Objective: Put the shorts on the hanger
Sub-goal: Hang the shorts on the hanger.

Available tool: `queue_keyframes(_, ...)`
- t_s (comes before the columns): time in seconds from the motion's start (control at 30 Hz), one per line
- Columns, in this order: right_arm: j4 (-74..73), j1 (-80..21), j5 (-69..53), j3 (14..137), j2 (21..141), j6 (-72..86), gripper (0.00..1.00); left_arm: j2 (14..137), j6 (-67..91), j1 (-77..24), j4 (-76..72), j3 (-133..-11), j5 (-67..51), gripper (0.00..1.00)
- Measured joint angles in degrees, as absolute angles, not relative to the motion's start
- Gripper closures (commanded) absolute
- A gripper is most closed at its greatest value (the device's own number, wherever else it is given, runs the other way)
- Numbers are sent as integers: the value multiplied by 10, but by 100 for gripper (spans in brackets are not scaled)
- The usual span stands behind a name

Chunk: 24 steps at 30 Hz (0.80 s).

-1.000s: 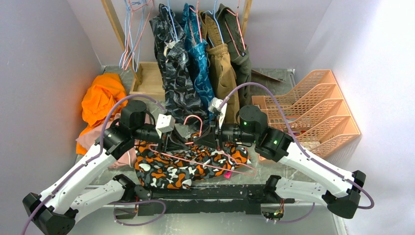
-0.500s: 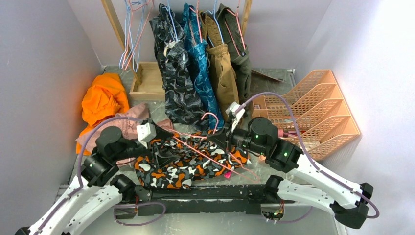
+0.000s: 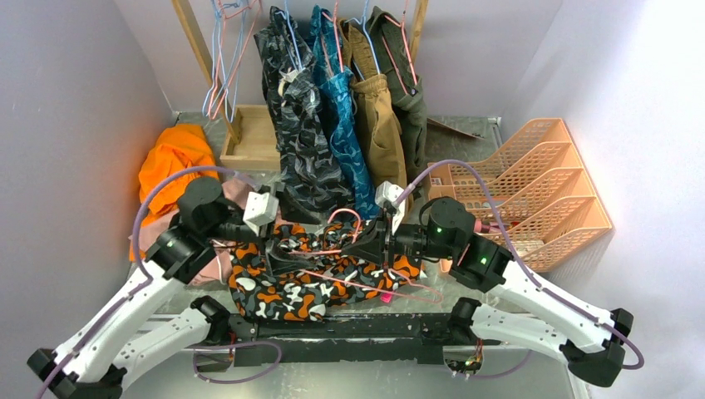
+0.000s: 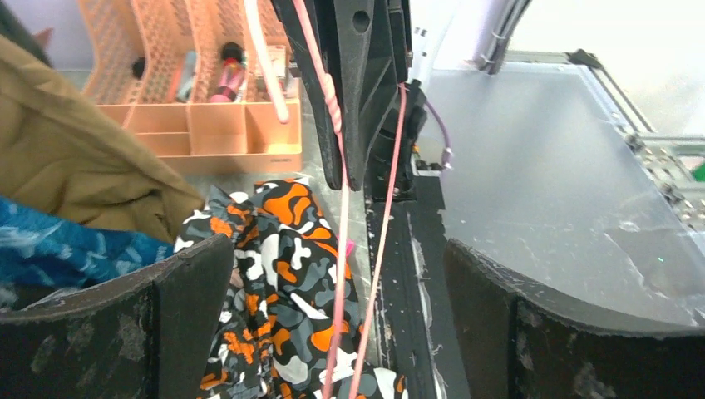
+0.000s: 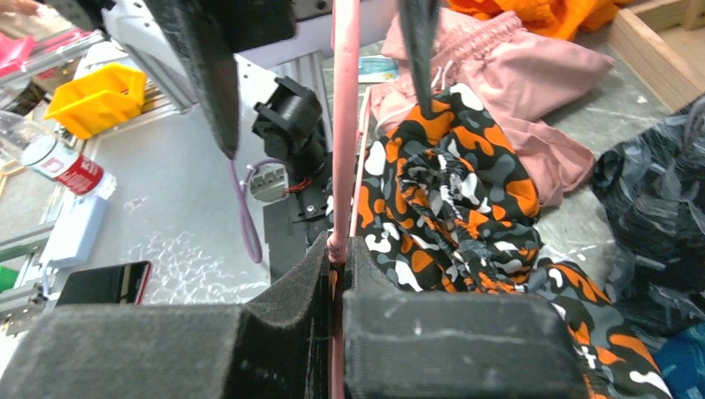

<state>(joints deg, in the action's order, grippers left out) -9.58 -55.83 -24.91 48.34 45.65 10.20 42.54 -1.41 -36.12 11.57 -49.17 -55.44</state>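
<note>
While my right hand (image 5: 337, 253) pinches the pink hanger (image 5: 346, 125) across the camouflage shorts (image 3: 303, 287) heaped on the bench (image 3: 374, 378), my left hand (image 4: 337, 258) hangs spread. The thin wire may swivel and snag fabric.

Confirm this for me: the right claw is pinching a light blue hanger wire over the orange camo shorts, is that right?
Not quite. The hanger is pink, not light blue, as the right wrist view shows. The rest holds: the right claw is shut on its wire, over the orange camo shorts.
</note>
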Motion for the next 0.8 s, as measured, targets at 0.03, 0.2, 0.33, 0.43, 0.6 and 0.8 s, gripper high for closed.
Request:
queue_keyframes(0.03,-93,-558,-257,484,458,102,100,441,-22,-361,116,-499,-570,3)
queue_keyframes(0.2,-77,-558,-279,490,466,102,100,490,-38,-362,118,-502,-623,17)
queue_keyframes(0.33,-65,-558,-286,500,478,102,100,498,-51,-367,121,-503,-646,40)
queue_keyframes(0.43,-59,-558,-291,508,488,100,100,515,-67,-369,139,-511,-652,54)
queue_keyframes(0.6,-55,-558,-291,519,500,95,100,540,-77,-370,165,-519,-646,91)
queue_keyframes(0.8,-86,-557,-284,544,512,83,80,541,-85,-374,174,-521,-633,93)
